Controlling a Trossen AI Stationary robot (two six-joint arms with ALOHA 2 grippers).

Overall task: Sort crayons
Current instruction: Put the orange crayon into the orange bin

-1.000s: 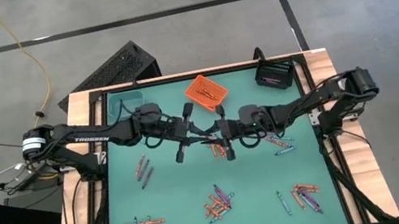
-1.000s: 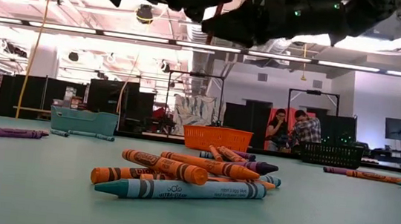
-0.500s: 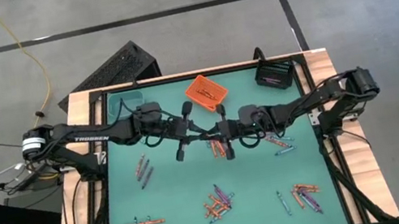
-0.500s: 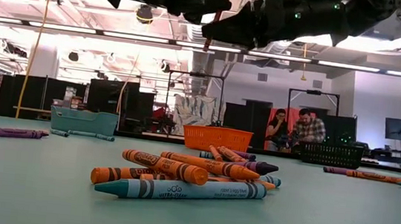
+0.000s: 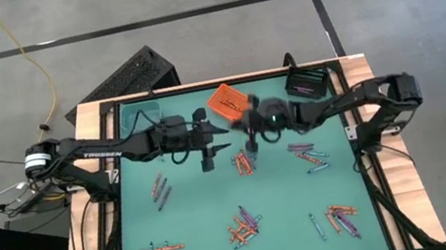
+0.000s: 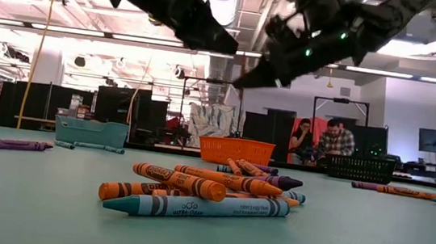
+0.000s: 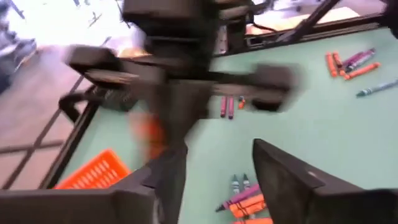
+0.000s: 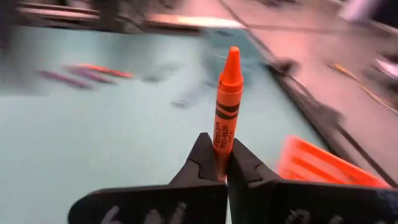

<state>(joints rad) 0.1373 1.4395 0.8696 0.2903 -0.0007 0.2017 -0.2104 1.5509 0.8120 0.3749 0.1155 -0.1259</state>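
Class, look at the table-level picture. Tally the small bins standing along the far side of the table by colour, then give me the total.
Teal bin: 1
Orange bin: 1
Black bin: 1
Total: 3 bins

the overhead picture is evenly lit and sharp, with only faint shadows under the arms on the bench (image 5: 187, 232). at bench height, bright ceiling strip lights (image 6: 89, 37) glare, and both arms read as dark silhouettes; the near crayons (image 6: 194, 193) are crisp, the room behind softer. in the left wrist picture only the other arm is heavily motion-blurred. in the right wrist picture an orange crayon (image 8: 227, 106) is sharp, its background smeared, perhaps by movement.
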